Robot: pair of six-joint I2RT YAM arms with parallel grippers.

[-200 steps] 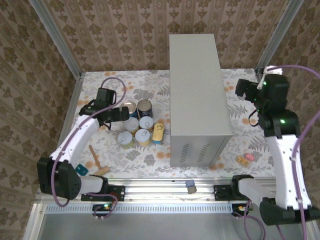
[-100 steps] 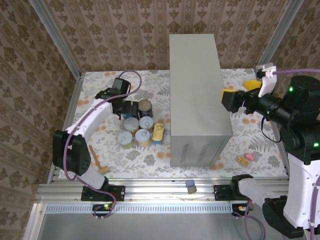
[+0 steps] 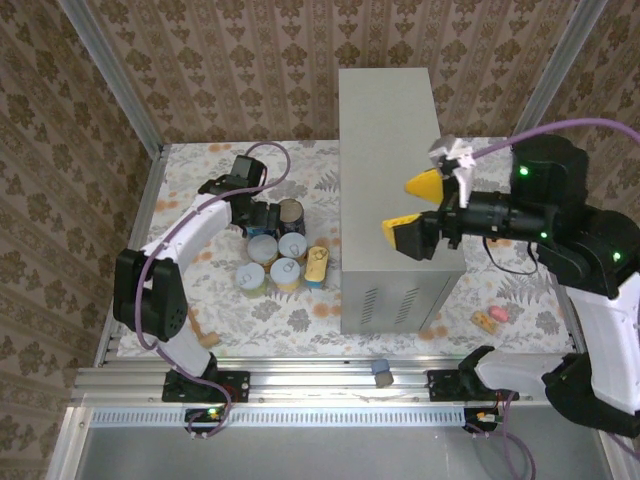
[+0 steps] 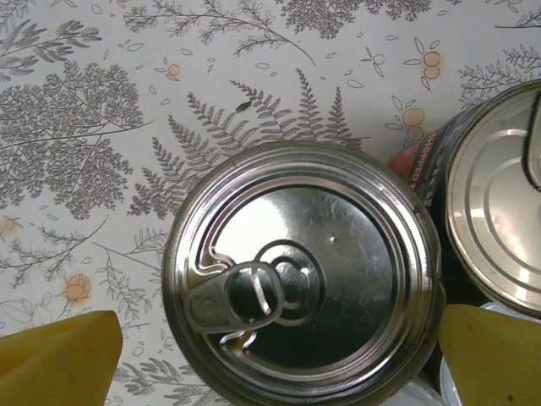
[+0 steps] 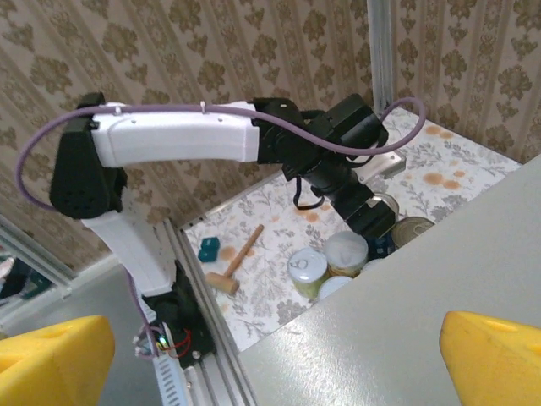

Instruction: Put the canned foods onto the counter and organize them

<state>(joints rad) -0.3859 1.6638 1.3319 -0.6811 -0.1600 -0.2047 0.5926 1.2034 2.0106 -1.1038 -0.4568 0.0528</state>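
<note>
Several canned foods stand bunched on the floral table left of the counter (image 3: 395, 170), a tall light-grey metal box. The bunch has two tall dark cans (image 3: 290, 213), short yellow-labelled cans (image 3: 285, 272) and a flat gold tin (image 3: 317, 265). My left gripper (image 3: 258, 217) hangs open straight above one tall can. In the left wrist view its pull-tab lid (image 4: 300, 271) sits between the yellow fingers (image 4: 59, 359), and the second tall can (image 4: 499, 220) stands to the right. My right gripper (image 3: 412, 208) hovers open over the counter top (image 5: 406, 321) with nothing between its fingers (image 5: 494, 355).
A small wooden mallet (image 5: 237, 262) and a teal block (image 5: 209, 248) lie near the table's front left. A small pink and yellow object (image 3: 490, 318) lies right of the counter. A grey-blue piece (image 3: 381, 372) sits on the front rail. Patterned walls close in the table.
My right arm has swung left from the table's right edge to above the counter top. My left gripper has settled over the rear-left tall can, and its jaws have narrowed slightly.
</note>
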